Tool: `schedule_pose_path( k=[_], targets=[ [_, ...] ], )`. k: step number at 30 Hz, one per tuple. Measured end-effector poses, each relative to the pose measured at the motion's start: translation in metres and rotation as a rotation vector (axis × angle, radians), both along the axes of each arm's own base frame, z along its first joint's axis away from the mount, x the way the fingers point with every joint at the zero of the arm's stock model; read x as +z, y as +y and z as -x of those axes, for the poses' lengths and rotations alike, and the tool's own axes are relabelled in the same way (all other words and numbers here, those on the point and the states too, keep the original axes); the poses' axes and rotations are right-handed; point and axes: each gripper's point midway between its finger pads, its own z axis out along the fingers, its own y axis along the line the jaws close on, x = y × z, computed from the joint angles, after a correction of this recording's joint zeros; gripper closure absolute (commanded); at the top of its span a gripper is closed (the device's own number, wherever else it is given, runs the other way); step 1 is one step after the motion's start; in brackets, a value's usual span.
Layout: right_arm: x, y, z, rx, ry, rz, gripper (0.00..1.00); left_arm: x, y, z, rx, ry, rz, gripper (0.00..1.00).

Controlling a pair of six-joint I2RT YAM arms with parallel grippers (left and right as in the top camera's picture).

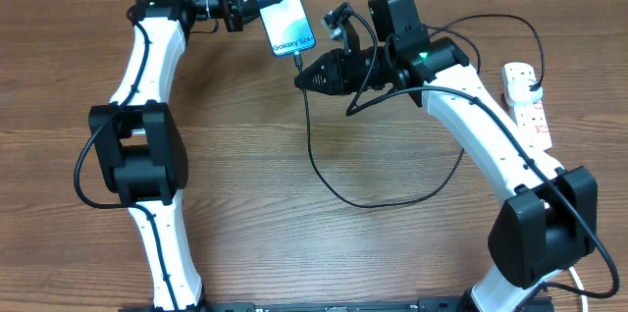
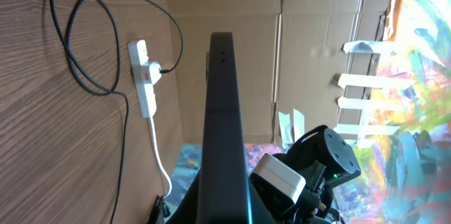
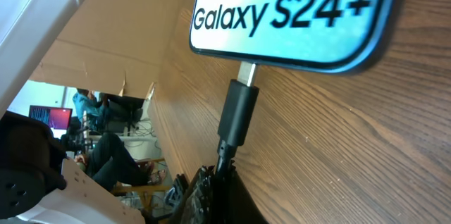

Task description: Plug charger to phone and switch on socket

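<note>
The phone (image 1: 287,16), with a light blue "Galaxy S24+" screen, is at the back centre, and my left gripper (image 1: 263,0) is shut on its far end. In the left wrist view the phone (image 2: 224,111) shows edge-on as a dark bar. My right gripper (image 1: 302,75) is shut on the charger cable just behind its black connector (image 3: 238,111). The connector's metal tip meets the phone's bottom edge (image 3: 296,13), and some metal still shows. The black cable (image 1: 339,189) loops over the table to a plug in the white socket strip (image 1: 528,106) at the right.
The socket strip's thick white cord (image 2: 161,160) runs off toward the table edge. The cable loop (image 2: 91,41) lies on the wooden table between the arms. Cardboard boxes (image 2: 310,41) stand beyond the table.
</note>
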Motion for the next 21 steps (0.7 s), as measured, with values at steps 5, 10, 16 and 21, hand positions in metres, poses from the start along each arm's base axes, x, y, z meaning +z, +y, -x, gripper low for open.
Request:
schedule_pose_path(
  k=[5, 10, 16, 21],
  targets=[
    [-0.0004, -0.0002, 0.0002, 0.0, 0.002, 0.002, 0.96, 0.0, -0.001, 0.0004, -0.003, 0.0, 0.0, 0.96],
    [-0.0008, -0.0004, -0.0002, -0.005, 0.004, 0.004, 0.96, 0.0001, -0.001, 0.0005, -0.003, 0.0, 0.001, 0.96],
    [-0.0013, -0.0014, -0.0034, -0.026, 0.012, 0.009, 0.96, 0.0, -0.001, 0.0003, -0.002, 0.0, 0.0, 0.96],
    [0.0006, -0.0006, -0.0054, -0.033, 0.01, 0.002, 0.96, -0.0002, -0.0016, 0.0001, -0.001, -0.001, -0.001, 0.96]
  ],
)
